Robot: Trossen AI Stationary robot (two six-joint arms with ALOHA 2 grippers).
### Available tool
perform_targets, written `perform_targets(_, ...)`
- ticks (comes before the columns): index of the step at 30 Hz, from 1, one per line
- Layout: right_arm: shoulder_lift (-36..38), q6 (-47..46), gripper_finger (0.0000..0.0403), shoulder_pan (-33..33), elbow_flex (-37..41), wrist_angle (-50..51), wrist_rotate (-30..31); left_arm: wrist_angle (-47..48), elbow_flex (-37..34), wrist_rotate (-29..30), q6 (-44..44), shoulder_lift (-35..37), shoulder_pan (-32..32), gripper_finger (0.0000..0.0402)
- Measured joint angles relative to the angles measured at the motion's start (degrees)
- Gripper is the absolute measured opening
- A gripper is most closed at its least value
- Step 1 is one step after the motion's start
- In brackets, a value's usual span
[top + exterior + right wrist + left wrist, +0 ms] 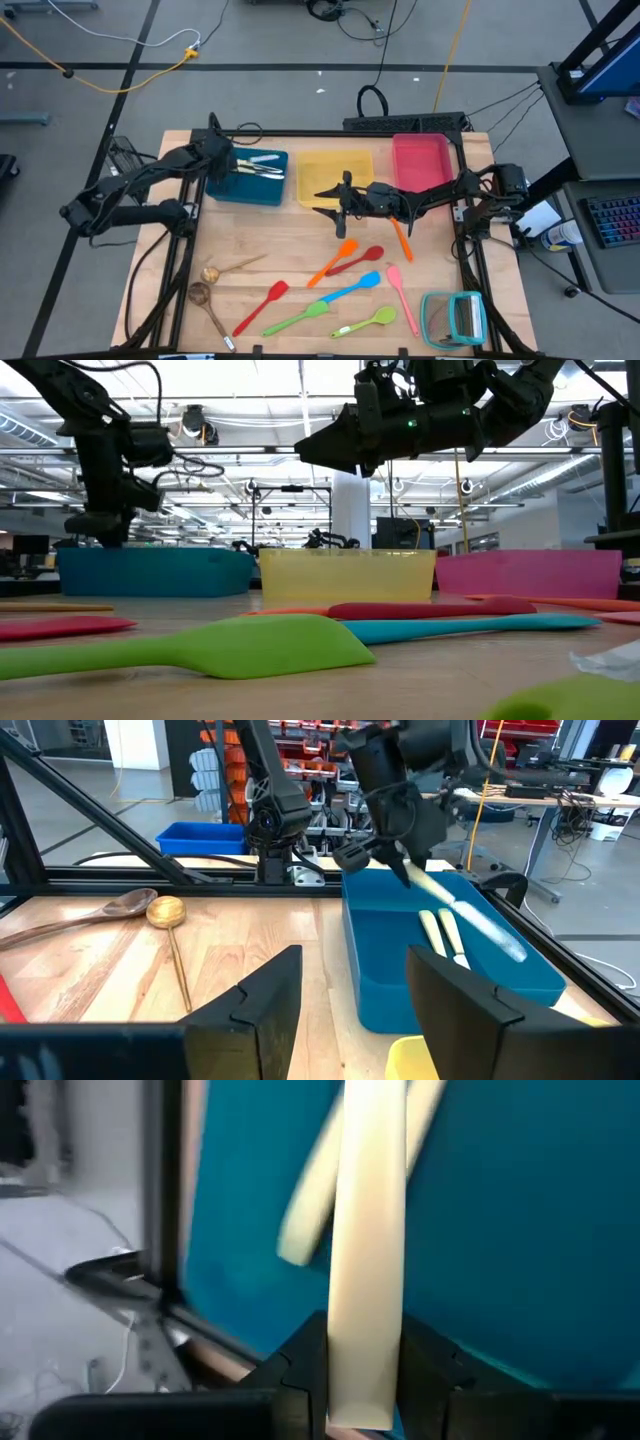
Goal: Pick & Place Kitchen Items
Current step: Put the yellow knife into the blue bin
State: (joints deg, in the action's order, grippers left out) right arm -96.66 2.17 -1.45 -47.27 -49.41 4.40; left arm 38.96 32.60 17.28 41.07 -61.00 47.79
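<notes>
My left gripper [230, 163] is over the left part of the blue tray [250, 188], shut on a pale-handled piece of cutlery [462, 912]. Other pale-handled cutlery [264, 166] lies on the tray's floor. My right gripper [322, 195] hangs open and empty above the near edge of the yellow tray [335, 165]. On the wooden table in front lie an orange spatula [334, 260], a red spoon [358, 260], a blue spatula [350, 291], a pink one [401, 296], green ones [300, 318], a red spatula [262, 305] and two wooden spoons [208, 290]. My left gripper pinches the pale handle [365, 1335] of the cutlery piece between its two fingers [300, 1375], which lie across the handle. The gripper comes from above. The piece slants down and away from the fingers over the blue tray [440, 970]; whether its far end touches the tray, I cannot tell.
A pink tray [420, 148] stands right of the yellow one. An orange utensil [402, 241] lies under my right arm. A teal-framed rack [455, 318] sits at the near right corner. Bare wood lies between the trays and the utensils.
</notes>
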Motion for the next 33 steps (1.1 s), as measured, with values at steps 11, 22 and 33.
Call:
perform_targets(11,0.0,0.0,0.0169,0.0,0.0,0.0,0.0,-2.02,0.31,1.63,3.98,-14.74,-3.24,0.0103)
perform_targets(22,-0.02,0.0,0.0169,0.02,0.02,1.27,-0.02,-2.93,0.22,5.97,-1.17,-15.93,-4.17,0.0111)
perform_targets(33,-0.02,0.0,0.0169,0.02,0.02,1.29,0.0,-6.64,0.83,9.29,-7.8,-16.02,-6.28,0.0113)
